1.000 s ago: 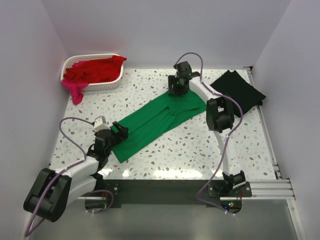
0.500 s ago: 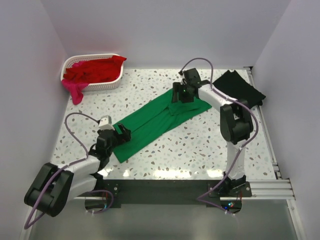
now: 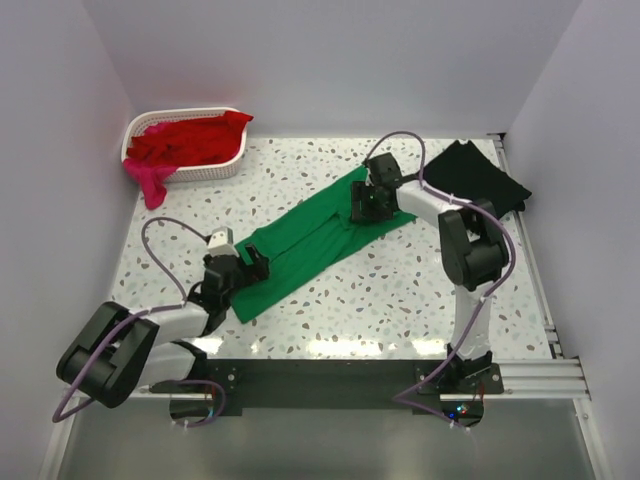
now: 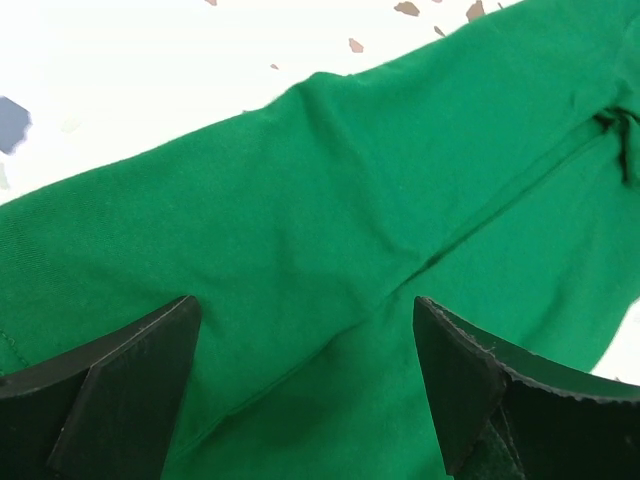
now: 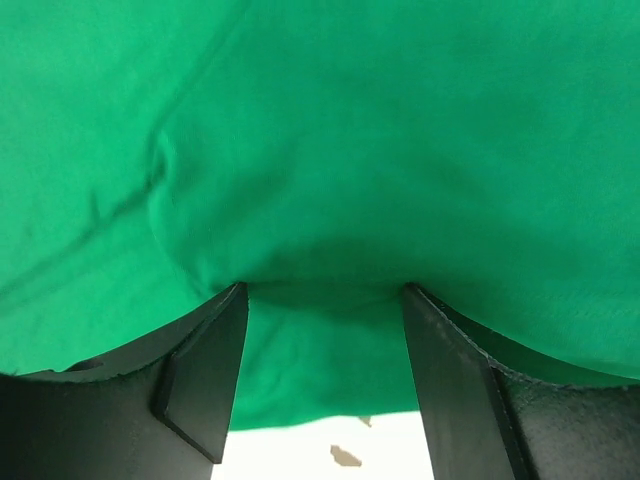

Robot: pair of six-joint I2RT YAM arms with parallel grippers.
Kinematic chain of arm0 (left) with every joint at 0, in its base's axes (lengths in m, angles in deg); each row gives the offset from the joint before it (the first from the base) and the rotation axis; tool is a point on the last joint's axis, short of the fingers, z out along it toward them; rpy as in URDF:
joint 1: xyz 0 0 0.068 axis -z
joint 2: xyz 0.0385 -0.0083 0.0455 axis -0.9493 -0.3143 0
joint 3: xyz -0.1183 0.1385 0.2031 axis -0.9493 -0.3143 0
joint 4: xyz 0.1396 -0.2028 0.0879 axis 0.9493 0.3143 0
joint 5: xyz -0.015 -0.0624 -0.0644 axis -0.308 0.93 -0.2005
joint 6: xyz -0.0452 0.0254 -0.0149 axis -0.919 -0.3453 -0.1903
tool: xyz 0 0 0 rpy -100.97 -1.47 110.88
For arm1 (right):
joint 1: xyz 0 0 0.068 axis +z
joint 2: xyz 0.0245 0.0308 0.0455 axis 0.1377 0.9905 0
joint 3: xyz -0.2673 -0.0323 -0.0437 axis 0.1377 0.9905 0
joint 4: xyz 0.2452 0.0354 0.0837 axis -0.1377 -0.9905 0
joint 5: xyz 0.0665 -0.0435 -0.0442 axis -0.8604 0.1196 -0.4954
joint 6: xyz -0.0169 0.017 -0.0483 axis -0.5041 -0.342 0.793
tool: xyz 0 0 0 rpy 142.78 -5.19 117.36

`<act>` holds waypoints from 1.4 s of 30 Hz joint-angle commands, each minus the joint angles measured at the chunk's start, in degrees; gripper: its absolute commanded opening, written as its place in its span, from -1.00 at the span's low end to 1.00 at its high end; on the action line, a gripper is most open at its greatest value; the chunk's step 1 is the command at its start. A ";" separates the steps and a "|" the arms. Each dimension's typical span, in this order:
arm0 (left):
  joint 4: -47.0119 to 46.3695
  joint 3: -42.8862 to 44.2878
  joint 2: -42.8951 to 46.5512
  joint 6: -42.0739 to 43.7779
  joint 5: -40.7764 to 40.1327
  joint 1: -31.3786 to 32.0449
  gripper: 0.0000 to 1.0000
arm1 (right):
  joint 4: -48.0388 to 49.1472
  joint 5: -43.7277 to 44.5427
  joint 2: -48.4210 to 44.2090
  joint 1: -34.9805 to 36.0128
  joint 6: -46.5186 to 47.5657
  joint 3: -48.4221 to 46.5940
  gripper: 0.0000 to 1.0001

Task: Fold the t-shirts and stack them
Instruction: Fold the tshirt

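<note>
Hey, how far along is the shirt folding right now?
Done, apparently: the black t-shirt lies flat and folded at the far right. In hand: the green t-shirt is folded into a long strip, with the left hand and right hand open over its two ends. Left: its cross folds, stacking, and the red t-shirts and pink t-shirt at the basket.

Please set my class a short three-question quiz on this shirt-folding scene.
1. True or false: the black shirt lies outside the basket.
2. The left pincer and right pincer are both open over which one? A pink shirt, B green shirt, C black shirt.
3. What colour are the shirts filling the basket?
Key: 1 true; 2 B; 3 red, the red shirts.
</note>
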 commanded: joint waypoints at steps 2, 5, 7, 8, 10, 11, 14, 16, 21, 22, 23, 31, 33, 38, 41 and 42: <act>6.95 -0.29 0.91 -3.67 -1.84 3.97 0.83 | -0.25 4.97 4.40 -0.23 1.21 -6.76 0.34; 9.77 -0.29 1.87 -6.48 -2.20 6.69 0.83 | -3.32 5.75 8.88 -0.31 2.18 -12.47 0.34; 11.88 0.58 1.79 -9.36 -3.16 9.68 0.82 | -4.74 5.85 12.74 -0.31 2.53 -17.04 0.34; 13.98 0.94 1.61 -10.26 -3.77 10.74 0.81 | -6.48 5.76 13.97 -0.40 2.88 -18.62 0.34; 16.36 2.25 1.17 -12.63 -6.05 14.51 0.81 | -7.73 5.50 17.41 -0.40 3.06 -23.11 0.34; 18.72 2.69 1.00 -13.42 -6.85 15.84 0.81 | -8.60 5.32 18.46 -0.32 3.32 -24.25 0.35; 22.51 4.01 -0.05 -16.58 -9.23 20.85 0.82 | -9.92 5.24 21.71 -0.40 4.46 -28.73 0.35; 22.96 4.28 -0.76 -18.87 -9.32 24.35 0.82 | -10.54 3.23 23.73 -0.40 6.04 -31.81 0.35; 23.40 5.85 -4.27 -23.88 -9.32 32.09 0.83 | -13.62 1.19 27.17 -0.40 9.65 -37.87 0.36; 23.49 6.47 -4.71 -23.97 -9.23 32.89 0.83 | -13.71 1.02 27.43 -0.32 10.87 -38.23 0.36; 23.67 8.22 -5.76 -23.54 -8.62 34.29 0.83 | -13.97 0.58 28.04 -0.40 11.40 -39.02 0.37; 25.16 14.38 -8.58 -19.94 -5.11 39.13 0.85 | -14.85 -0.48 30.33 -0.40 14.22 -42.63 0.43; 25.25 15.00 -8.50 -18.45 -3.79 39.49 0.84 | -15.03 -0.48 30.25 -0.32 14.39 -43.07 0.47; 22.27 14.92 -6.30 -14.84 0.25 40.19 0.85 | -14.24 -1.36 28.06 -0.32 15.10 -42.28 0.53; 18.31 13.16 -3.41 -12.55 2.46 40.28 0.85 | -13.45 -1.97 23.85 -0.32 15.01 -40.09 0.54; 18.13 12.89 -1.66 -11.68 2.63 40.28 0.85 | -13.18 -2.15 22.35 -0.40 14.92 -37.99 0.54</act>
